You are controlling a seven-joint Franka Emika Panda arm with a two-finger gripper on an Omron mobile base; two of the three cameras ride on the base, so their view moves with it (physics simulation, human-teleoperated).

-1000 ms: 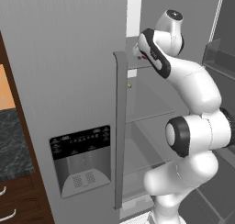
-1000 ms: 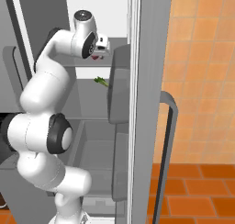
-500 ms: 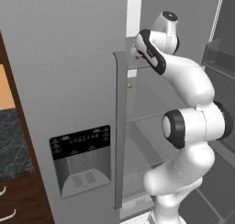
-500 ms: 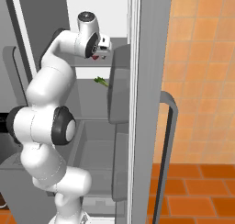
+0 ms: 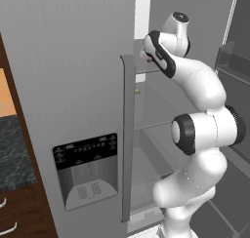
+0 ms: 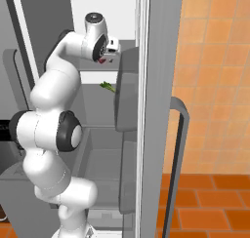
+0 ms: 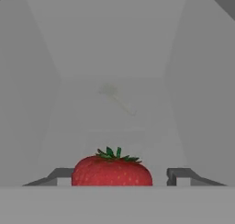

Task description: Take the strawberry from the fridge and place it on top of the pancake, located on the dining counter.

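Note:
The strawberry (image 7: 112,170), bright red with a green leafy cap, sits low in the hand view between the two fingertips of my gripper (image 7: 120,176). The gripper is open: the left fingertip (image 7: 62,175) is at the berry's side, and a gap separates the right fingertip (image 7: 179,175) from it. In the right base view the gripper (image 6: 105,55) reaches over an upper shelf inside the fridge (image 6: 97,17), with the strawberry (image 6: 102,60) a red speck under it. The strawberry (image 5: 148,60) also peeks out past the door edge. The pancake and dining counter are out of view.
The fridge's closed left door carries a black water dispenser (image 5: 85,159) and a long handle (image 5: 128,134). The open right door (image 6: 161,110) with its bins (image 6: 128,95) stands close beside the arm. A small yellow-green item (image 6: 107,87) lies on the shelf below. An orange tiled wall (image 6: 215,86) is at the right.
The hand has pushed slightly deeper into the fridge over the upper shelf, and the arm's upper links have risen a little. The base has not moved.

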